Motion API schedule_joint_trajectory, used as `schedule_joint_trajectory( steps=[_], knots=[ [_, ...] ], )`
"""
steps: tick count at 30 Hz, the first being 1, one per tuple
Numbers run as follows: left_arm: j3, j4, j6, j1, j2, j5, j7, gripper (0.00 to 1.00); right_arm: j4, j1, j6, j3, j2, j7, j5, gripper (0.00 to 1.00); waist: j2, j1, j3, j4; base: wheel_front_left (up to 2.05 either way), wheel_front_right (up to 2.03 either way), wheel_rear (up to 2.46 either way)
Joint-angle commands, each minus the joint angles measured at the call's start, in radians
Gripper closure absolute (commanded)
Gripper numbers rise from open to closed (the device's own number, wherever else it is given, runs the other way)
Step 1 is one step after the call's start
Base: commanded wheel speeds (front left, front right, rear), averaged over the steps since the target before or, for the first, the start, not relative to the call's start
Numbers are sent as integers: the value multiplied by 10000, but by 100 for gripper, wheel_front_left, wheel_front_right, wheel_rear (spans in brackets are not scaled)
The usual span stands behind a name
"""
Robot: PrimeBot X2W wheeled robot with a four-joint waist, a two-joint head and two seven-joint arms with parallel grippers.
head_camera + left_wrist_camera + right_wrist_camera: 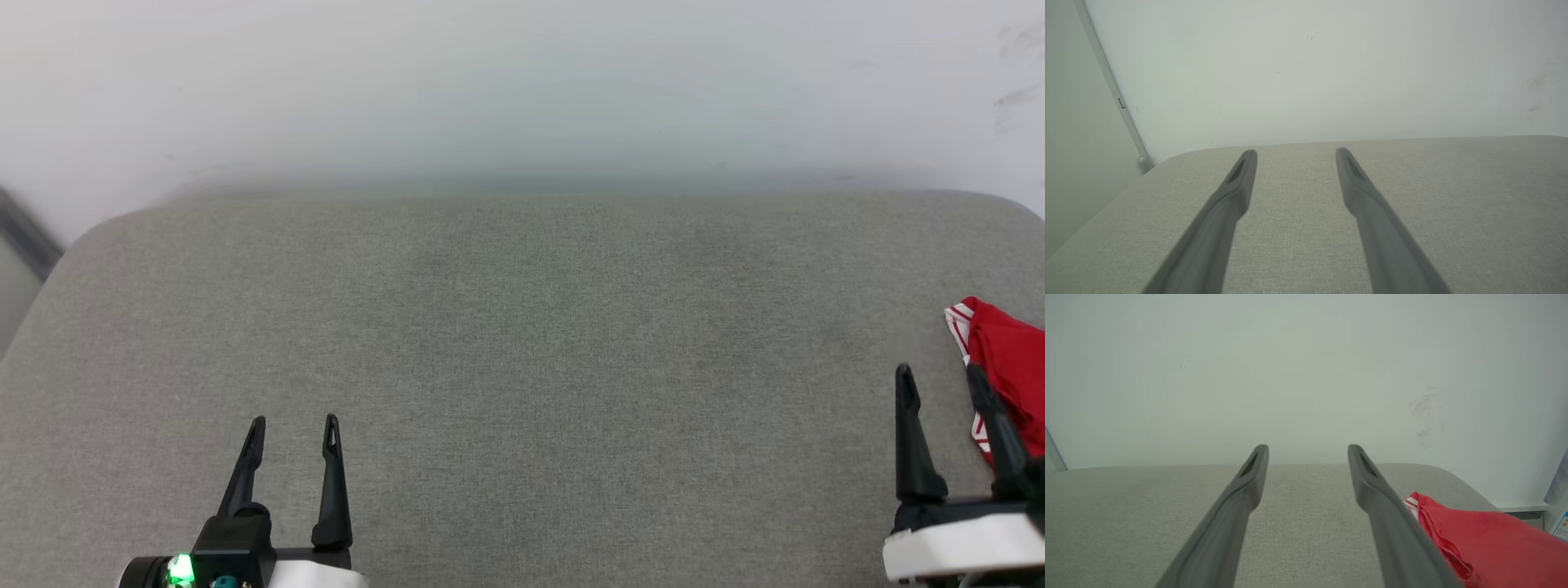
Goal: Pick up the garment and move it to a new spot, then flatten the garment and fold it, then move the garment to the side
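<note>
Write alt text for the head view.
A red garment with red-white striped trim lies bunched at the right edge of a grey fabric surface, cut off by the frame, next to the open right gripper. The open left gripper is at the lower left, and a white wall stands behind.

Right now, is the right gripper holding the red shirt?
No, the right gripper is open and empty; the red jersey lies beside it.

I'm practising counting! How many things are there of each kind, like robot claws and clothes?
Robot claws: 2, the left claw and the right claw, both open
Clothes: 1, the red garment with striped trim
Padded surfaces: 1, the grey fabric pad
Total: 4
</note>
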Motion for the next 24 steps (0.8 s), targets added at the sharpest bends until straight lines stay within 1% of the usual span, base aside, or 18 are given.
schedule_joint_trajectory(
  steps=[1,11,23,24],
  knots=[
    [26,48,-63,100,-10,-72,-20,0,-116,300,-5,-85,155,-10,-54,0,0,2,-71,-18,0,0,0],
    [119,284,-301,261,-19,-152,-20,0,-554,1114,-5,-111,452,-12,-54,0,0,2,-186,-62,0,0,0],
    [221,313,-450,168,-31,-163,-20,0,-623,1182,-5,-62,558,-10,8,0,0,2,-121,-61,0,0,0],
    [180,345,-436,204,-13,-116,2,100,-574,1092,2,-67,508,2,-26,100,0,2,-121,-62,0,0,0]
  ],
)
